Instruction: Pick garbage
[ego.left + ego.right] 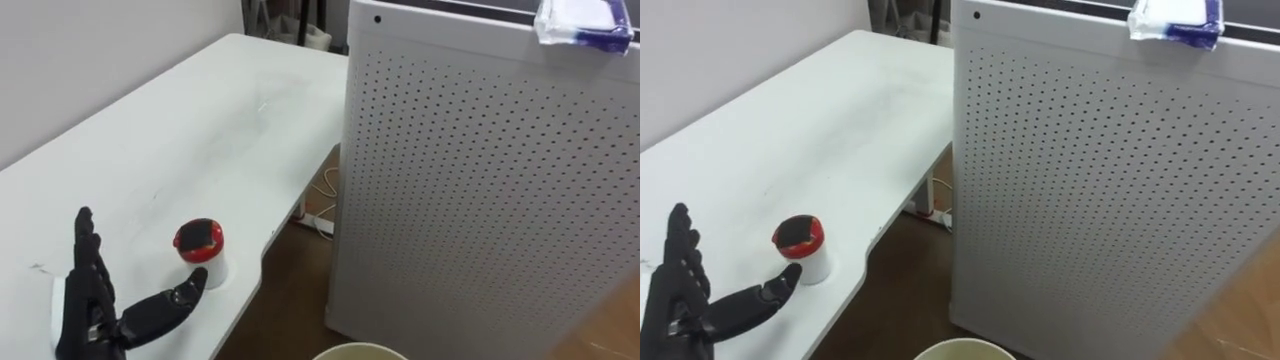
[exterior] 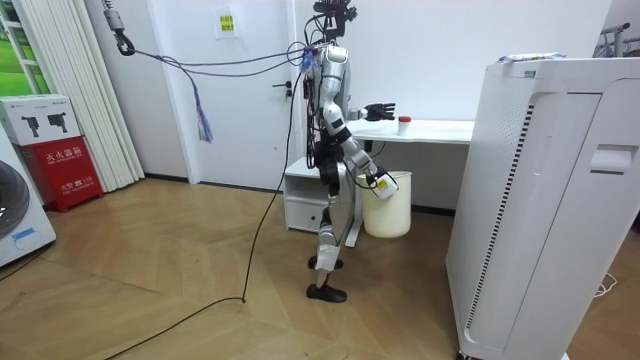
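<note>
the small white cup with a red lid (image 1: 201,243) stood by the near right edge of the white worktop (image 1: 180,130). just left of it the left robot hand (image 1: 85,308) was spread wide, fingers straight, thumb reaching to just beside the cup. the right robot hand (image 2: 376,181) hung low by the cream round bin (image 2: 388,212); whether it was wide or closed could not be told. a tall white perforated cabinet (image 1: 480,180) stood to the right.

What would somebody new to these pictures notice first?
Most striking is the black left hand, open with fingers spread, held above the white table, its thumb pointing at a small white cup with a red lid near the table's edge. To the right of the table stands a tall white perforated cabinet with a plastic wrapper lying on its top.
</note>
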Available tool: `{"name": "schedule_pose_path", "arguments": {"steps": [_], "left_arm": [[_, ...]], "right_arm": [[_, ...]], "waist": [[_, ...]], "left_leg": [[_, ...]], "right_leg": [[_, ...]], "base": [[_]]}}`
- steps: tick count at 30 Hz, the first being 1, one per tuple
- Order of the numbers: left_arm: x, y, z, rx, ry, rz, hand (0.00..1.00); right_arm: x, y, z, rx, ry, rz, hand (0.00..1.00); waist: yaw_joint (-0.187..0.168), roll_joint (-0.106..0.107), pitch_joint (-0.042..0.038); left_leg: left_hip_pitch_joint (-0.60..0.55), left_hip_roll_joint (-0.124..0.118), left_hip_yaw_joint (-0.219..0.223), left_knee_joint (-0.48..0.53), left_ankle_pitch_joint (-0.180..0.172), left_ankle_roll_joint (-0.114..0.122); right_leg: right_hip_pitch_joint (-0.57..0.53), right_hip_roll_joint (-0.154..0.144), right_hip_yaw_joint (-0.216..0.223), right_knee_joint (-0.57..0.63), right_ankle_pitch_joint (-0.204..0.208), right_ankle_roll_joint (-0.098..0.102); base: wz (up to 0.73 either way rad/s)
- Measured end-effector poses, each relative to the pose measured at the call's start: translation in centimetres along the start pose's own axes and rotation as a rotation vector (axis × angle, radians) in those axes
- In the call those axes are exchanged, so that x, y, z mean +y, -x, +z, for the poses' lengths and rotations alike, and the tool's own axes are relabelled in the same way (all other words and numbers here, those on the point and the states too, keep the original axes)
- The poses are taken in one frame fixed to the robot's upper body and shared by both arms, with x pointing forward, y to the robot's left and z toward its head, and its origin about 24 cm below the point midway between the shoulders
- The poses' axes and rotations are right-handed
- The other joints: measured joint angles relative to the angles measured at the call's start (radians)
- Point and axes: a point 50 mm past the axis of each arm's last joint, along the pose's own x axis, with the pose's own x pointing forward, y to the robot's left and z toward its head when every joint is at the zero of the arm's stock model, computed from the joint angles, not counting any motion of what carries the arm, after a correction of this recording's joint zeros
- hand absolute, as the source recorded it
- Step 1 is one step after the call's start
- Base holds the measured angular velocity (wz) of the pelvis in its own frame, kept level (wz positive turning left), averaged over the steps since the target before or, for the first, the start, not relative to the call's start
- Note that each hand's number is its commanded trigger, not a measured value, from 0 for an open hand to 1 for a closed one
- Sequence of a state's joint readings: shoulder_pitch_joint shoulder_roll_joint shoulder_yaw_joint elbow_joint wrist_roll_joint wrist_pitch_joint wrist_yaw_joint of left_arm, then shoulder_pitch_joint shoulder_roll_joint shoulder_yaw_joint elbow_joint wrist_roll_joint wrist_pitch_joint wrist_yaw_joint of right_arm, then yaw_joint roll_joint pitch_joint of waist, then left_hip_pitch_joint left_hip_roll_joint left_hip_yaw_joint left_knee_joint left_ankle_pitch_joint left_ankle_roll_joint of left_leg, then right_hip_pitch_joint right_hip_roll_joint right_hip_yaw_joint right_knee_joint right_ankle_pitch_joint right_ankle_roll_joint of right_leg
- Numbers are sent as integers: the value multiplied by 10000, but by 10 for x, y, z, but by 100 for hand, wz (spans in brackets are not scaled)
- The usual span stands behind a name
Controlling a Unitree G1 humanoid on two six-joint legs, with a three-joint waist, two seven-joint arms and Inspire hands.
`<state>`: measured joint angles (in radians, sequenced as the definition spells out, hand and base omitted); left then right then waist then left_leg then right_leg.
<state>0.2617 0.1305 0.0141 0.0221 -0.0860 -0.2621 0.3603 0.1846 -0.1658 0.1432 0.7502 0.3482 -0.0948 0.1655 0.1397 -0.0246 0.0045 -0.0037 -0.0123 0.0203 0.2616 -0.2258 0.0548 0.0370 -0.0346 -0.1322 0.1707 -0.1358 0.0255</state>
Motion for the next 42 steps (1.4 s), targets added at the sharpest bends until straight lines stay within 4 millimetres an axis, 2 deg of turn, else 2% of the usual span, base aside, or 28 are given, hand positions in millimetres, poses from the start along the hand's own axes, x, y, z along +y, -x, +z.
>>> {"name": "schedule_pose_path", "arguments": {"steps": [3,7,16,28,35,42], "left_arm": [[1,2,-4,192,-79,-29,0],[1,5,-6,296,-58,-137,0],[-2,9,-18,825,-188,-249,0],[-3,9,-25,1098,-312,-301,0],[-5,0,-22,922,-238,-248,0],[-9,-6,-16,631,-161,-60,0]], "right_arm": [[0,0,0,4,13,18,100],[1,0,0,12,65,25,100],[1,0,0,3,68,22,100],[1,0,0,64,411,92,100],[3,1,-3,188,669,359,100],[3,3,-9,341,672,351,100]], "waist": [[2,-71,-24],[-14,-174,46],[-284,-79,135],[-426,-130,119],[-533,-222,141],[-557,-222,135]], "left_leg": [[7,-1,0,-24,0,0],[8,-3,8,-21,0,0],[23,1,41,-60,-1,-1],[166,3,83,-195,2,3],[153,5,96,-183,2,2],[148,4,154,-197,1,2]], "right_leg": [[5,-9,-81,-1,0,0],[8,-11,-81,-1,1,-1],[-22,-10,-74,1,1,-1],[30,-11,-65,-1,-1,0],[13,-2,34,11,-3,0],[-18,3,69,13,-2,0]], "base": [[0],[0],[0],[-1],[-1],[-3]]}}
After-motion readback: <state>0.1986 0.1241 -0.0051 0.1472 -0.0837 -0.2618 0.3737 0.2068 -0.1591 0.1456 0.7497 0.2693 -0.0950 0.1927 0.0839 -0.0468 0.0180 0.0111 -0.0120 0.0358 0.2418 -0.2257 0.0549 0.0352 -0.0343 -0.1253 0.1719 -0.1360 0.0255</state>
